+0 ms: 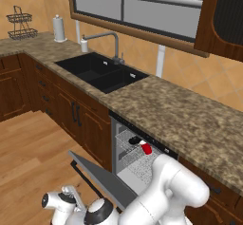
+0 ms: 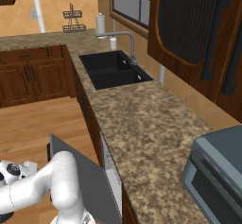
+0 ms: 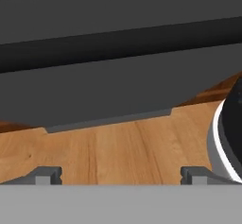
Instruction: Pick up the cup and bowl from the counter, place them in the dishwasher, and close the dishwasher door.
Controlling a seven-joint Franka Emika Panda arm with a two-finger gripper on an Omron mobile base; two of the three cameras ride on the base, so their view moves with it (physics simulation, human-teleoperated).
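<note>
The dishwasher (image 1: 142, 164) stands open under the granite counter (image 1: 180, 115). In its white wire rack (image 1: 124, 145) lie the red cup (image 1: 146, 148) and, just behind it, the black bowl (image 1: 135, 140). The grey dishwasher door (image 1: 102, 174) hangs partly lowered, its black bar handle (image 1: 80, 172) on the underside. My gripper (image 1: 71, 193) is low by the floor, below the door's outer edge. In the hand view the gripper (image 3: 120, 176) is open with nothing between the fingertips (image 3: 47, 173), and the door's dark face (image 3: 118, 76) spans the view above wooden floor. The door (image 2: 80, 176) and gripper (image 2: 14, 171) also appear from the right.
A black double sink (image 1: 102, 72) with a faucet (image 1: 114, 41) is set in the counter to the left. A paper towel roll (image 1: 59, 28) and a wire stand (image 1: 21, 27) sit in the far corner. A grey oven (image 2: 217, 171) is on the counter at right. Wooden floor (image 1: 33, 157) lies open.
</note>
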